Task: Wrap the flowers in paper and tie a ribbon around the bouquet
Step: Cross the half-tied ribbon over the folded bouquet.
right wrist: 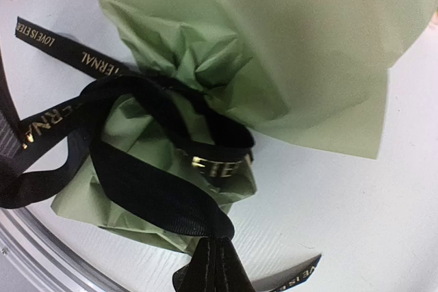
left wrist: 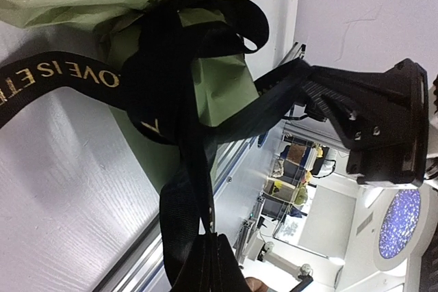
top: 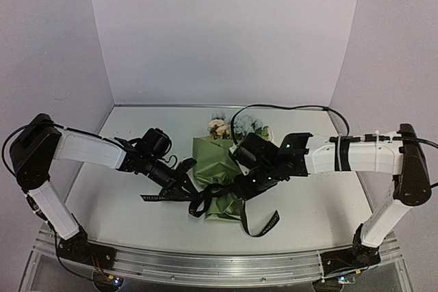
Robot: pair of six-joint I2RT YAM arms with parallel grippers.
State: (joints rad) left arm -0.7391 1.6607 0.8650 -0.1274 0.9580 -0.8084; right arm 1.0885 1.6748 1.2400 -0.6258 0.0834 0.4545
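The bouquet lies in the middle of the table, its olive-green paper point(top: 213, 161) gathered into a cone. Cream and pale blue flowers point(top: 226, 126) poke out at the far end. The black ribbon point(top: 205, 201) is looped around the crumpled narrow end, with lettered tails trailing left and front right. My left gripper point(top: 186, 186) is shut on a ribbon strand on the left, seen close up as ribbon point(left wrist: 164, 100) pinched in the left gripper point(left wrist: 209, 239). My right gripper point(top: 248, 188) is shut on a ribbon point(right wrist: 150, 189) loop, held in the right gripper point(right wrist: 213, 244) over paper point(right wrist: 274, 46).
An aluminium rail point(top: 219, 266) runs along the table's front edge. Pale walls close in the back and sides. A black cable point(top: 280, 107) arcs above the flowers. The right arm's gripper body point(left wrist: 383, 128) shows close by in the left wrist view.
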